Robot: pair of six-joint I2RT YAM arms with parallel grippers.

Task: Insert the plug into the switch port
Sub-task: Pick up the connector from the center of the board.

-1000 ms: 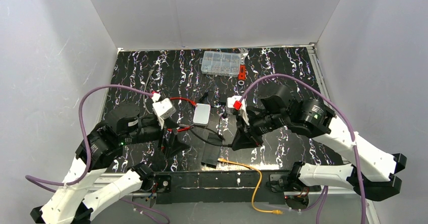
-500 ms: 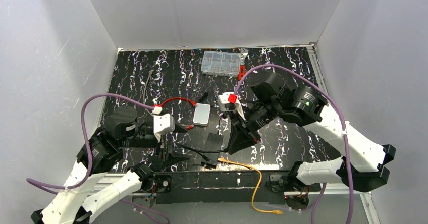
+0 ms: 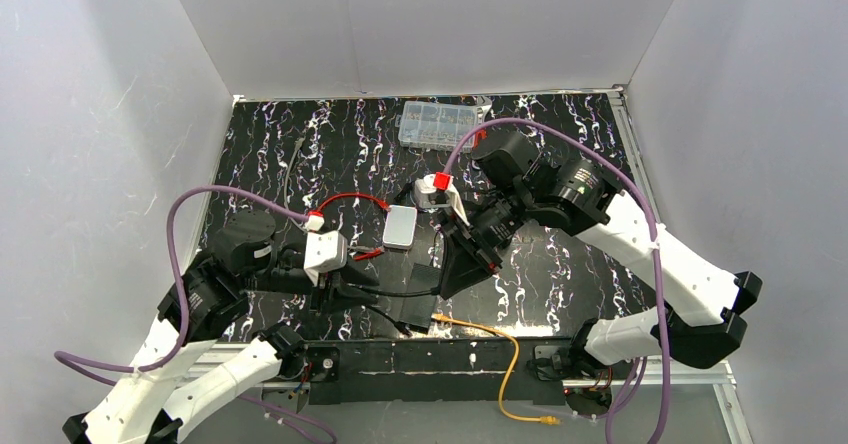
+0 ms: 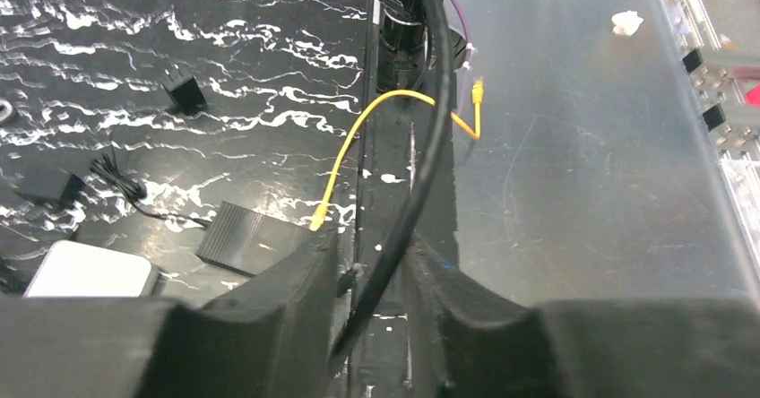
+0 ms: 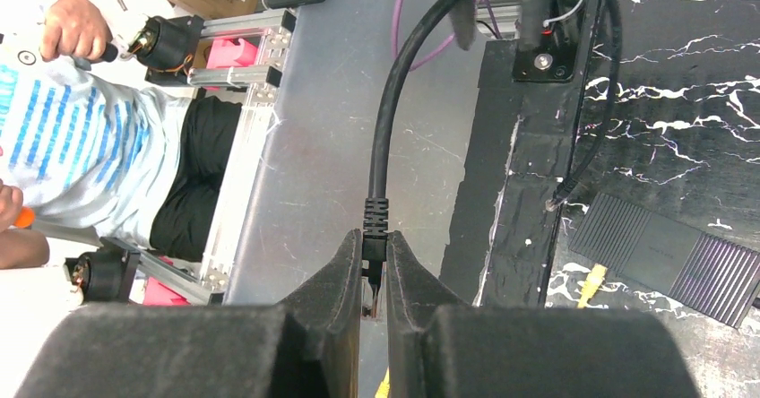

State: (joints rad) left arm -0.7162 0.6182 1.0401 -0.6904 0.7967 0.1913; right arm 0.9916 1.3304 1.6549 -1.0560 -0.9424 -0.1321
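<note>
The plug (image 4: 317, 220) is a small connector ending a thin yellow cable (image 3: 510, 357). It lies against the edge of the flat black switch (image 4: 255, 237); I cannot tell whether it sits in a socket. The switch port faces away and is hidden. The switch (image 3: 415, 309) and the plug (image 5: 590, 283) also show in the other two views. My left gripper (image 4: 372, 246) is open around a thick black cable (image 4: 421, 147) left of the switch. My right gripper (image 5: 375, 241) is shut on that cable's black connector (image 5: 375, 226) above the switch.
A white-grey rounded box (image 3: 400, 227) sits behind the switch, with a red wire (image 3: 350, 199) beside it. A clear parts case (image 3: 437, 124) stands at the back. The yellow cable's other end (image 3: 547, 421) lies past the black base strip (image 3: 400, 359). A person (image 5: 72, 138) sits beyond the frame.
My left gripper swung right to the black cable and is still open around it. My right arm shifted left and back, carrying the cable's black connector.
</note>
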